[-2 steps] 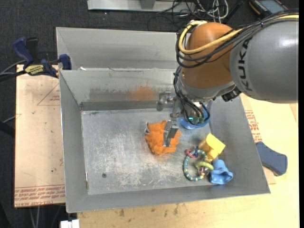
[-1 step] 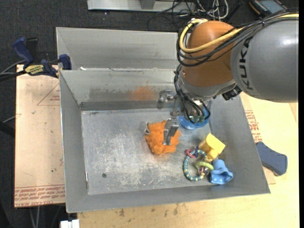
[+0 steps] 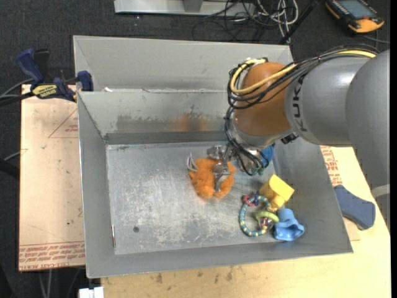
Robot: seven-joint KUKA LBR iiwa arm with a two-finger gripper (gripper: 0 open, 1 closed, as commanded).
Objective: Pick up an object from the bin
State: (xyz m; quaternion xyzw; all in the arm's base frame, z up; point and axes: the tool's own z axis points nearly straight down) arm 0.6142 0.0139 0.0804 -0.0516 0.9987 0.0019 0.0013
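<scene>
My gripper (image 3: 218,168) sits at frame centre, directly over and apparently touching the fuzzy orange soft toy (image 3: 203,184) on the grey metal bin (image 3: 155,222) floor; its opening I cannot tell, so I judge grasp unconfirmed and lift outstanding.

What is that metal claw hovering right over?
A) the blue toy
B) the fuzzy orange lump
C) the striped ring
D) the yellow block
B: the gripper is directly over the fuzzy orange lump near the bin's middle, while the yellow block, striped ring and blue toy lie apart from it toward the right.
</scene>
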